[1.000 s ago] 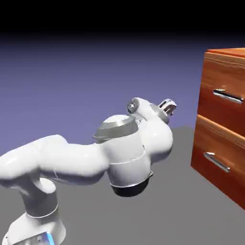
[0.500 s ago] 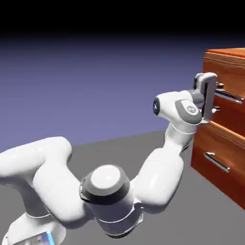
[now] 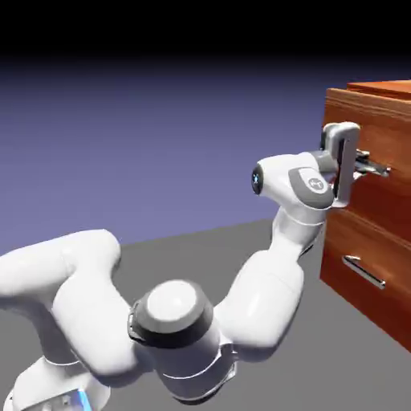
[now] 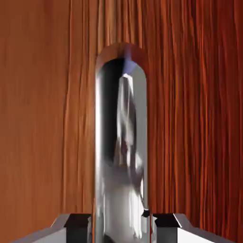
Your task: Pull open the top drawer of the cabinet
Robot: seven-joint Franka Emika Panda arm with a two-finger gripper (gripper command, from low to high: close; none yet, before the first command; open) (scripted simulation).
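Fingers (image 4: 165, 228) pinching the handle (image 4: 121, 190), likely to slip along the smooth metal if pulling too fast or with a weak squeeze. Beyond, on the top drawer (image 3: 385, 128), slightly proud of the cabinet (image 3: 389, 85) above the lower front (image 3: 337, 241), might jam from tugging askew.

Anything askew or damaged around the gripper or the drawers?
Nothing looks damaged. The top drawer's front stands slightly proud of the lower drawer's front, which fits the pull under way. The gripper is closed on the silver bar handle, a fingertip on each side.
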